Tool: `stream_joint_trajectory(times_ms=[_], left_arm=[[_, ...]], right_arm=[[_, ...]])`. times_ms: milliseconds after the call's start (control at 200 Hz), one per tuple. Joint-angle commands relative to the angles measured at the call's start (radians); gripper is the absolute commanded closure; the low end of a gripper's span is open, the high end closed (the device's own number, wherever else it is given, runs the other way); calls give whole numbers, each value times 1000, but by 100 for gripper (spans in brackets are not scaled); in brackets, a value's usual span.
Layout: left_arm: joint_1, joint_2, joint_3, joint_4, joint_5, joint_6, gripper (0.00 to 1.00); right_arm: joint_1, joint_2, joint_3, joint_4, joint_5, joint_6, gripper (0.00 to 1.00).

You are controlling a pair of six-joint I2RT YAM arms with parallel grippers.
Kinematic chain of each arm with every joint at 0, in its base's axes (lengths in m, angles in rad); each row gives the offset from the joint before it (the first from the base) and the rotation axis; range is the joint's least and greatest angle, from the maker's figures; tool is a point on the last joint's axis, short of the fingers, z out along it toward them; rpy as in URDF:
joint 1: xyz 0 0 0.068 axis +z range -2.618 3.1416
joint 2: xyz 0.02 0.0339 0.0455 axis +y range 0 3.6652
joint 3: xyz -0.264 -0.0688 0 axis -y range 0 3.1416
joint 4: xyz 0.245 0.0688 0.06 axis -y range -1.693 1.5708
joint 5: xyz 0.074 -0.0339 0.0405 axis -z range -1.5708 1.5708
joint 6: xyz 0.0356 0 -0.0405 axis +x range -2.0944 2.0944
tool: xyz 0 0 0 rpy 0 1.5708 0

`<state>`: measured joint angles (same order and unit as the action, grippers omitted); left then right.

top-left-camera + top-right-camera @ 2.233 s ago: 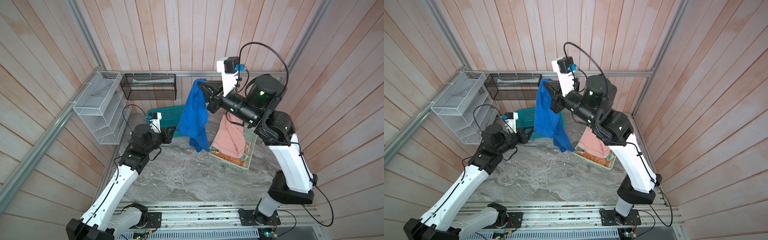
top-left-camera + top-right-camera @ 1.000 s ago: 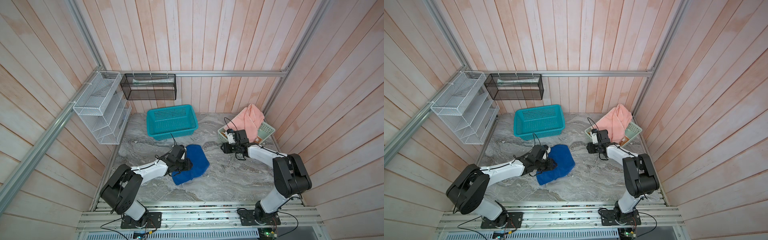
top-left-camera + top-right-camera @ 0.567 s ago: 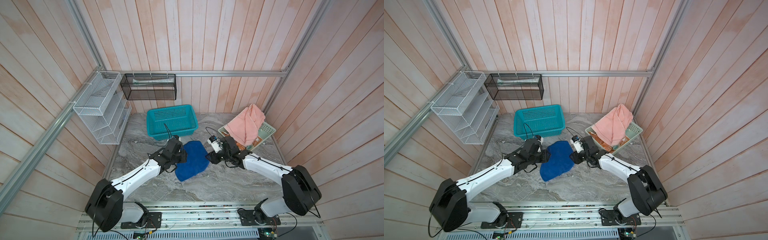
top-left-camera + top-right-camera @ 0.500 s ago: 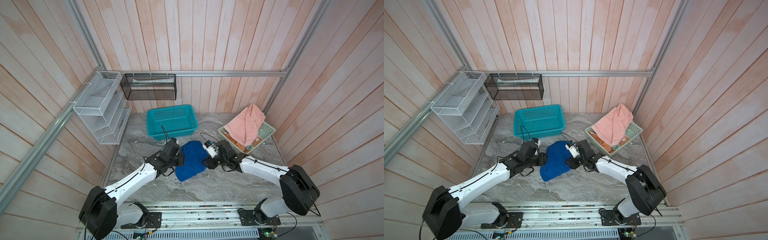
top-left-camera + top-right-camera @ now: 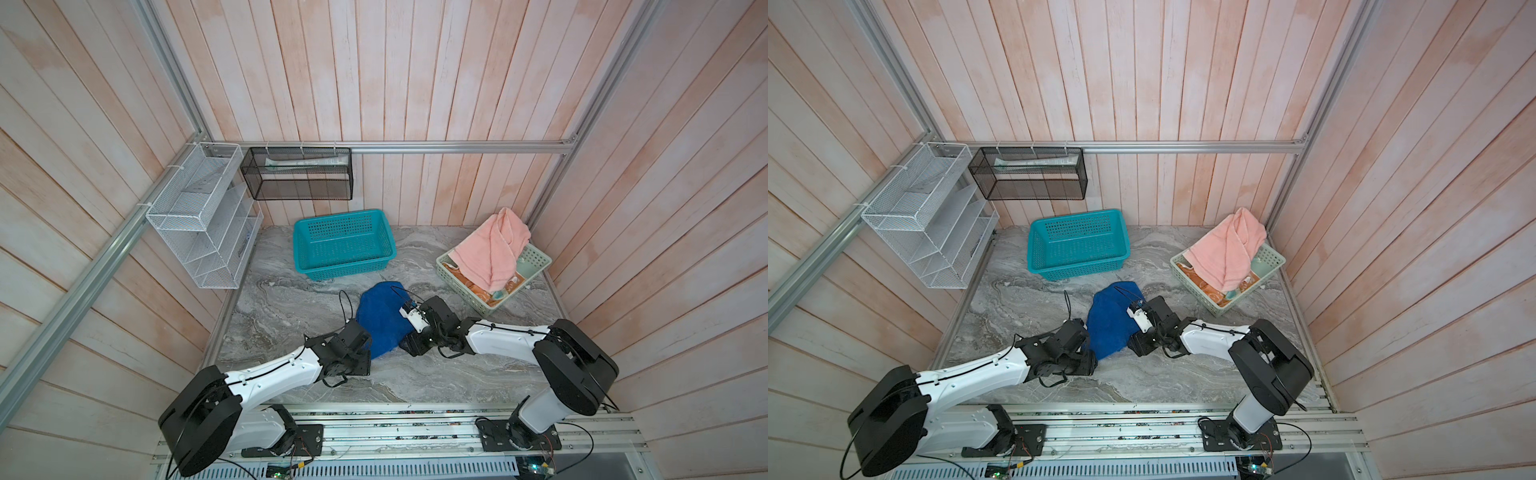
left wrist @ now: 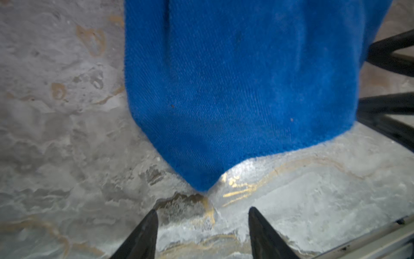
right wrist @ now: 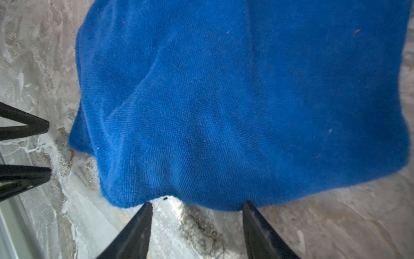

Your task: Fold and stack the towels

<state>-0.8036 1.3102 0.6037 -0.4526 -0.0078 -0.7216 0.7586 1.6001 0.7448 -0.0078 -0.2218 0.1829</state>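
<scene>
A royal blue towel (image 5: 380, 320) (image 5: 1111, 322) lies bunched on the marble table, in the middle. My left gripper (image 6: 202, 209) (image 5: 368, 353) stands open just short of the towel's near left corner (image 6: 201, 186), with bare table between its fingers. My right gripper (image 7: 197, 203) (image 5: 405, 347) is open too, its fingertips at the towel's (image 7: 224, 101) near right edge and nothing between them. A salmon pink towel (image 5: 494, 245) (image 5: 1229, 245) hangs over the pale green tray (image 5: 536, 259). Under it an orange towel (image 5: 465, 284) shows.
A teal basket (image 5: 343, 245) (image 5: 1077, 245) stands behind the blue towel. A white wire rack (image 5: 203, 216) and a black mesh shelf (image 5: 301, 174) hang on the walls at back left. Each wrist view shows the other gripper's fingers (image 6: 380, 105) (image 7: 33, 175) close by.
Both grippers have come down from above the table to the blue towel's near edge. Their jaws have widened. The towel has gone from hanging in my right gripper to lying on the table.
</scene>
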Motion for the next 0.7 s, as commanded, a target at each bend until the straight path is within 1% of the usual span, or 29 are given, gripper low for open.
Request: stream_joint_trajectory(times_ms=[0, 45, 115, 190, 265, 315, 420, 515, 575, 625, 695], left_arm=[[-3, 70, 18, 66, -58, -33, 35], [-5, 109, 37, 46, -69, -33, 37], [-17, 159, 68, 9, -81, -32, 47], [-35, 185, 94, -13, -83, -22, 63], [-53, 186, 116, -13, -84, -22, 88], [-58, 176, 128, -8, -78, -29, 100], [-61, 123, 199, -40, -81, -36, 100], [-56, 79, 346, -69, -85, 40, 100], [-47, 88, 466, -107, -100, 88, 100], [-46, 106, 546, -115, -106, 119, 100], [-28, 140, 640, -97, -78, 143, 100]], right_arm=[[-6, -2, 28, -6, 69, 18, 35], [-13, -9, 27, -8, 72, 35, 35], [-27, -29, 25, -8, 80, 59, 35], [-40, -68, 12, 4, 86, 66, 35], [-42, -114, -28, 54, 73, 36, 34], [-42, -146, -61, 96, 71, 27, 33], [-44, -203, -97, 133, 77, 33, 32], [-44, -264, -119, 159, 53, 40, 31], [-44, -300, -157, 208, 72, 42, 30], [-44, -332, -193, 245, 132, 70, 29], [-61, -362, -217, 262, 152, 79, 28]])
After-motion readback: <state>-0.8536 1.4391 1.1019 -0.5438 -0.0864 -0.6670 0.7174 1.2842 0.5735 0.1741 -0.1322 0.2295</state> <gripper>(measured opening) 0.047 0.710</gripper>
